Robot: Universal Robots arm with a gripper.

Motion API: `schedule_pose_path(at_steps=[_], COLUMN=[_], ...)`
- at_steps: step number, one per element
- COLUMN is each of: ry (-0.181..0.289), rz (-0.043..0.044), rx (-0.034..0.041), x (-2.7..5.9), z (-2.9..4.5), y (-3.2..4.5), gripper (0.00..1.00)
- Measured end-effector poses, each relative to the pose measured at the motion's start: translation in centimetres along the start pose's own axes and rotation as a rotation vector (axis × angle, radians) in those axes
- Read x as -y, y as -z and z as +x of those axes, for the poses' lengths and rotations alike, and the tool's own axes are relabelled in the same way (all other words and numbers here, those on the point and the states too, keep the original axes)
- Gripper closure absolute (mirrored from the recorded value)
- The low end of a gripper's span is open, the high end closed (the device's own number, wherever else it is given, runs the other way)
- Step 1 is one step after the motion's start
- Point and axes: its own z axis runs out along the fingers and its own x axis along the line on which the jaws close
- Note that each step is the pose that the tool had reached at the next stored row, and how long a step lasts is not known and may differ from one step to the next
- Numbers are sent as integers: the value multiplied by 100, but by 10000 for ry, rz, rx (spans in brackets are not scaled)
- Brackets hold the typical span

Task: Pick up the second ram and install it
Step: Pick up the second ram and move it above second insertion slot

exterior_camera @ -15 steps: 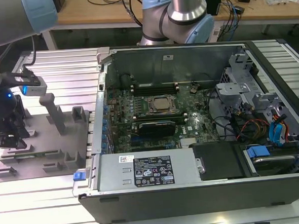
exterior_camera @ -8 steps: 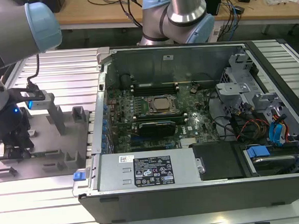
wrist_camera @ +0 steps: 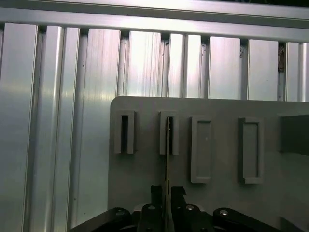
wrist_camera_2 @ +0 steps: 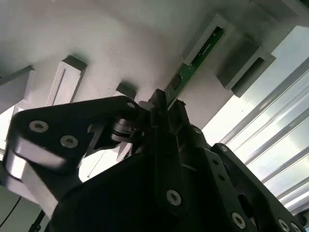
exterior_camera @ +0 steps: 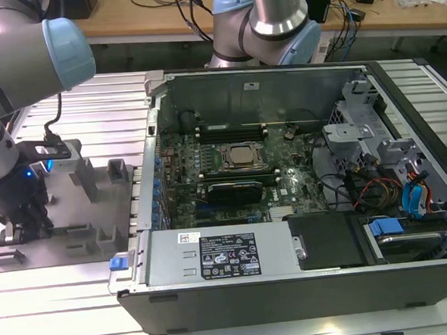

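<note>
At the exterior view's lower left, the black two-fingered gripper [wrist_camera: 168, 192] is closing around the long, thin green circuit-board ram stick [wrist_camera_2: 186, 72] standing in a grey slotted fixture plate [wrist_camera: 145, 145]; it looks light, stiff and fragile, best held across its flat faces.

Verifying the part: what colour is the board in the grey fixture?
The ram is green, clearest in the second wrist view.

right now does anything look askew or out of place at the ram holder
Nothing stands out. The second ram stands on edge, straight in its slot on the grey holder plate, in line with the gripper. No tilt or damage shows.
</note>
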Motion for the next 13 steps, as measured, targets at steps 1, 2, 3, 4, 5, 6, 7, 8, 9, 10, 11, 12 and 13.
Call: schedule_pose_path(at_steps=[1, 2, 3, 4, 5, 6, 7, 8, 9, 10, 11, 12, 13], ry=[-1, -1, -1, 0, 0, 0, 0, 0, 0, -1, 0, 0, -76], rz=[0, -1, 0, 0, -1, 0, -1, -1, 0, 0, 0, 0, 0], rx=[0, 1, 1, 1, 2, 3, 3, 4, 4, 5, 5, 6, -2], x=[0, 0, 0, 0, 0, 0, 0, 0, 0, 0, 0, 0, 0], z=[0, 0, 0, 0, 0, 0, 0, 0, 0, 0, 0, 0, 1], y=[0, 0, 0, 0, 0, 0, 0, 0, 0, 0, 0, 0, 1], gripper=[87, 87, 89, 89, 89, 89, 89, 89, 89, 89, 89, 89, 89])
